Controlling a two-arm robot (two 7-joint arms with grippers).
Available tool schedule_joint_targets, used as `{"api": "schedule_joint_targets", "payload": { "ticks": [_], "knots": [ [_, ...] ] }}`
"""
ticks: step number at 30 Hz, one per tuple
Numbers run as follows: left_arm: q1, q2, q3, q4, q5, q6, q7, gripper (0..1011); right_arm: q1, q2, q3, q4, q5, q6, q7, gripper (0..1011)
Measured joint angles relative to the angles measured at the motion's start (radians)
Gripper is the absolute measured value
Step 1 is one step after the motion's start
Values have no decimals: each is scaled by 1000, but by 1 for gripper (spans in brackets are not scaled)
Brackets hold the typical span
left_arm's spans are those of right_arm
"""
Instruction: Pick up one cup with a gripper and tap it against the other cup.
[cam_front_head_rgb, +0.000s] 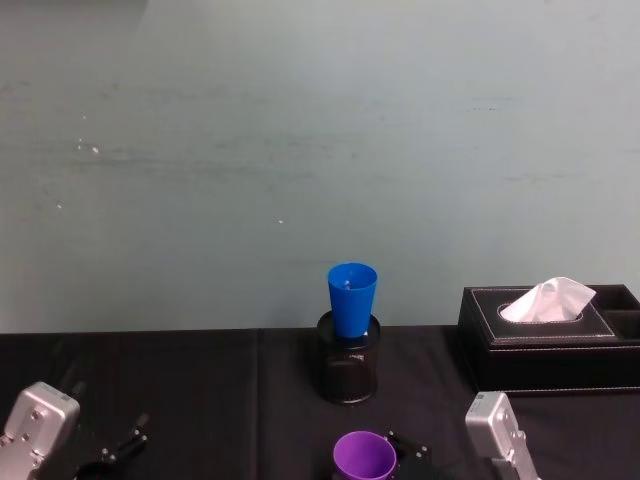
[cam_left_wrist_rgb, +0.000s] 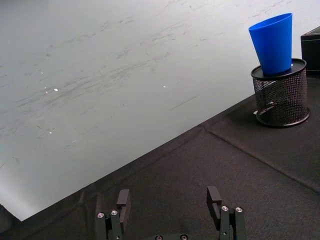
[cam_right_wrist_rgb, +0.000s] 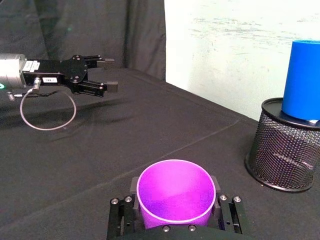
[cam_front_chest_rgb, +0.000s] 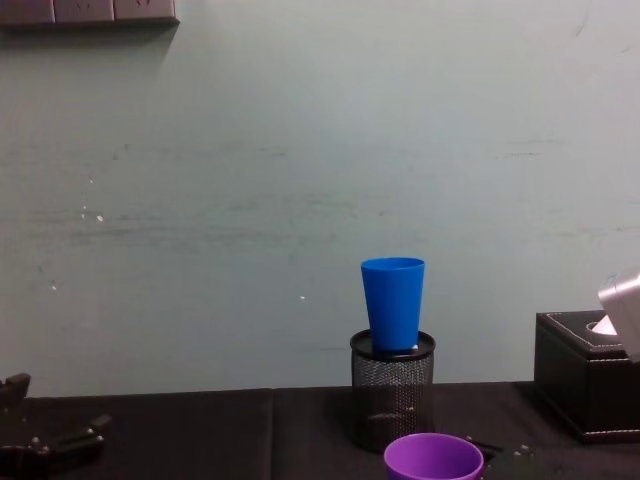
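Note:
The purple cup (cam_right_wrist_rgb: 175, 197) stands upright between the fingers of my right gripper (cam_right_wrist_rgb: 175, 186), which is closing on its sides; its rim shows low in the head view (cam_front_head_rgb: 364, 456) and chest view (cam_front_chest_rgb: 433, 458), and its base is hidden. The blue cup (cam_front_head_rgb: 352, 298) stands upright on top of a black mesh holder (cam_front_head_rgb: 348, 372), farther back and apart from the purple cup, as also seen from the right wrist (cam_right_wrist_rgb: 302, 80). My left gripper (cam_left_wrist_rgb: 169, 197) hovers open and empty over the cloth at the near left (cam_right_wrist_rgb: 109, 74).
A black tissue box (cam_front_head_rgb: 545, 340) with a white tissue sits at the back right, close to the mesh holder. Black cloth covers the table (cam_front_head_rgb: 180, 390). A pale wall rises just behind the table's far edge.

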Motion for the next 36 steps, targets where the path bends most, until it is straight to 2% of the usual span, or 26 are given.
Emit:
{"api": "schedule_joint_targets", "payload": {
  "ticks": [10, 23, 36],
  "knots": [
    [0, 0, 0, 0, 0, 0, 0, 1000, 0, 1, 0, -1, 2, 1, 0, 751],
    [0, 0, 0, 0, 0, 0, 0, 1000, -2, 1, 7, -4, 13, 1, 4, 750],
    [0, 0, 0, 0, 0, 0, 0, 1000, -6, 22, 23, -82, 44, 37, 15, 751]
  ]
}}
